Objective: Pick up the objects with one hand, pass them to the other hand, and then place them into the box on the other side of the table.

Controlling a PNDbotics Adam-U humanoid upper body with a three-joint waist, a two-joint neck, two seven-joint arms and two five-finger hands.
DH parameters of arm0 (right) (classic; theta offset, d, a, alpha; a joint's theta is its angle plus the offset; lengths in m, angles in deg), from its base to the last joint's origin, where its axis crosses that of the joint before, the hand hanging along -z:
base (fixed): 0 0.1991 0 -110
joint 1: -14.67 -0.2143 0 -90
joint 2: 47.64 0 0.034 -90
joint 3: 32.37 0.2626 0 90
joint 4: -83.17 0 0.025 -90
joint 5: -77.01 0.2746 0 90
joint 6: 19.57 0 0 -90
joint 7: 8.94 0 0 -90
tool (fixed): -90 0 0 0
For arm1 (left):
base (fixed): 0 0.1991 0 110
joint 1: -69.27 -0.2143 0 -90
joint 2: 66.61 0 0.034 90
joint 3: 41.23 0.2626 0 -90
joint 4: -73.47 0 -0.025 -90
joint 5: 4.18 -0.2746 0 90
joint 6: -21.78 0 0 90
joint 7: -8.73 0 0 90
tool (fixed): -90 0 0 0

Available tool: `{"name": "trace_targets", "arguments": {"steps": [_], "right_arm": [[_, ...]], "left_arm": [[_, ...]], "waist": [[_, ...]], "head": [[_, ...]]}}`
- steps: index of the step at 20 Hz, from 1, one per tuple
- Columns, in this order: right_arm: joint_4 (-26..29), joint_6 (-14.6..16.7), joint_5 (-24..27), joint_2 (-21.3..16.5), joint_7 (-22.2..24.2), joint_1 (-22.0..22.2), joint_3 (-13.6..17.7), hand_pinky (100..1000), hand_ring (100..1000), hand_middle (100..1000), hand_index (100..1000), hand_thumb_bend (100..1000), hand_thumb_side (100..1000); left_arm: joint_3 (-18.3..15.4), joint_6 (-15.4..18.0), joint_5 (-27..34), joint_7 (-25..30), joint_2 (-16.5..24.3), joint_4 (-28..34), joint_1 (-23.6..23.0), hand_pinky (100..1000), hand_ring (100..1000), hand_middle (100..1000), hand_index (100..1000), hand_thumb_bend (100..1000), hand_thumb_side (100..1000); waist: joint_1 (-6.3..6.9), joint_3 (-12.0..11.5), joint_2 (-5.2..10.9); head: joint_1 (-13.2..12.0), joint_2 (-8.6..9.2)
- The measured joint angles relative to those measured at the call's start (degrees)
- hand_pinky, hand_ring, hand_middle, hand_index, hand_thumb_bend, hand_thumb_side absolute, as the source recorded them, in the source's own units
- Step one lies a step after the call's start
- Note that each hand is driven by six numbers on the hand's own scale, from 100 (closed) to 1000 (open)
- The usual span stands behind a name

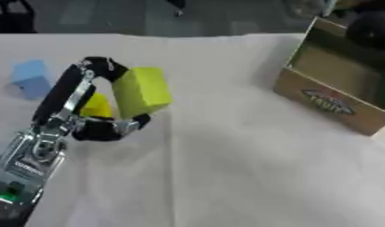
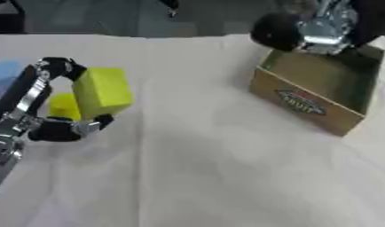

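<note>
A pale blue block [image 1: 30, 79] sits at the far left of the tabletop [image 1: 226, 168]. Beside it, the left hand [image 1: 87, 111] has its fingers [image 1: 68, 86] and thumb curled round a yellow-green block [image 1: 139, 91], with a smaller yellow object [image 1: 96, 106] just behind. The tabletop is covered in creased white cloth. At the right stands an open cardboard box [image 2: 304, 104]; the right hand [image 2: 320, 26] hovers above its far edge, its fingers' state unclear.

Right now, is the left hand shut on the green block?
Yes. The left hand has a finger over the top and the thumb under the green block.
</note>
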State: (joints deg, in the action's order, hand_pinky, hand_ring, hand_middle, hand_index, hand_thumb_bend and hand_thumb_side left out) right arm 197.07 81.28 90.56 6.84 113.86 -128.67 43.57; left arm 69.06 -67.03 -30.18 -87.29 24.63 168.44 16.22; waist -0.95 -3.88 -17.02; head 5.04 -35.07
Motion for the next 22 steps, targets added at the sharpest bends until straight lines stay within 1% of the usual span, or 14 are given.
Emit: {"name": "trace_targets", "arguments": {"steps": [2,6,13,16,19,22], "right_arm": [[0.0,0.5,-0.8,0.9,1.1,-1.6,-1.1,906,817,835,904,394,536],[0.1,0.4,-1.6,2.7,3.1,-3.5,-2.8,912,821,837,905,391,537],[0.2,-1.6,-2.9,6.8,7.2,-4.3,-5.9,927,844,849,907,393,544],[0.2,-2.7,-4.0,8.7,7.5,-4.6,-6.5,929,843,846,905,386,533],[0.2,-4.1,-5.3,10.6,6.9,-4.7,-6.8,934,843,843,902,354,544],[0.2,-5.9,-7.2,12.5,6.2,-5.1,-7.3,937,844,843,899,352,529]], "left_arm": [[0.0,0.4,-0.2,-1.0,-0.8,-0.3,-0.2,673,507,413,539,100,100],[-0.3,1.3,-0.9,-2.1,-1.9,-0.5,-0.6,673,508,414,539,100,100],[-0.4,1.9,-1.9,-2.0,-2.0,1.2,-0.6,674,511,416,540,100,100],[-0.3,2.0,-2.3,-1.8,-2.0,2.0,-0.6,673,511,416,540,100,100],[-0.3,1.9,-2.9,-1.8,-2.3,2.5,-0.6,671,510,417,541,100,100],[-0.3,1.7,-3.3,-1.6,-2.7,3.0,-0.6,670,509,416,540,100,100]], "waist": [[-0.1,0.2,0.0],[-0.16,0.4,0.0],[-0.16,0.3,0.0],[-0.16,0.3,0.0],[-0.16,0.3,0.0],[-0.16,0.3,0.0]], "head": [[-0.4,0.05],[-0.8,0.13],[-1.0,0.15],[-1.1,0.15],[-1.1,0.14],[-1.1,0.14]]}}
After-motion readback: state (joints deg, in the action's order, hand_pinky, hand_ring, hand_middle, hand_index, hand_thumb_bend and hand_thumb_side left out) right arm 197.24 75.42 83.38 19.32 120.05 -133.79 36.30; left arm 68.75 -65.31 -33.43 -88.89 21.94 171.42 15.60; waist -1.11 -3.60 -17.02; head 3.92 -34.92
